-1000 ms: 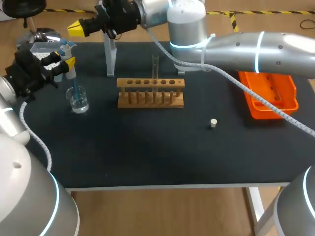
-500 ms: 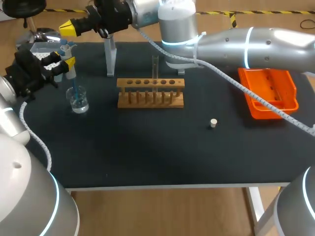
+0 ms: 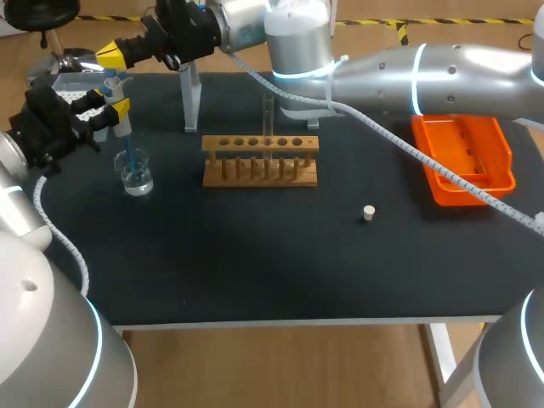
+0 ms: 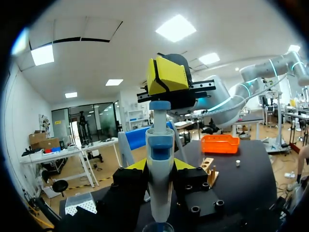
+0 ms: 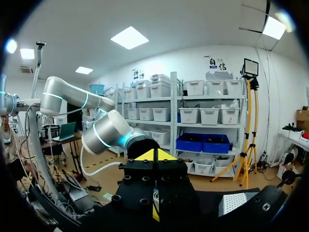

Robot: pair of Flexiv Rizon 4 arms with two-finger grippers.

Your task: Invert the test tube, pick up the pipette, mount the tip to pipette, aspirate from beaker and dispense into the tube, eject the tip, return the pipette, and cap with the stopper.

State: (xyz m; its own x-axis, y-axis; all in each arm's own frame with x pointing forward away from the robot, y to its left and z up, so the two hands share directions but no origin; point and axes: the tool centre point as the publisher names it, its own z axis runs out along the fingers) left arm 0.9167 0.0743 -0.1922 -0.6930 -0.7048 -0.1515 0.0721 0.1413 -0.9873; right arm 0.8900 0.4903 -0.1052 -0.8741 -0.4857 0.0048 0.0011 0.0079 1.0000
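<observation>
My left gripper (image 3: 112, 109) is shut on the white and blue pipette (image 3: 120, 110), held upright at the table's far left. The pipette's blue tip (image 3: 130, 158) dips into the glass beaker (image 3: 137, 176) of clear liquid. In the left wrist view the pipette (image 4: 159, 179) stands between my yellow fingertips (image 4: 182, 164). My right gripper (image 3: 115, 53), shut and empty, sits right over the plunger (image 4: 159, 105); whether they touch I cannot tell. A test tube (image 3: 268, 115) stands in the wooden rack (image 3: 260, 160). The pale stopper (image 3: 368, 212) lies on the mat.
An orange bin (image 3: 463, 161) sits at the right. A grey-white stand (image 3: 191, 98) rises behind the rack. A tip box (image 3: 72, 82) is at the far left corner, also seen as the tip box (image 5: 236, 203) ahead of the right gripper.
My right arm has swung its shut gripper leftward, ending over the pipette's top. The left gripper, pipette and beaker have stayed where they were.
</observation>
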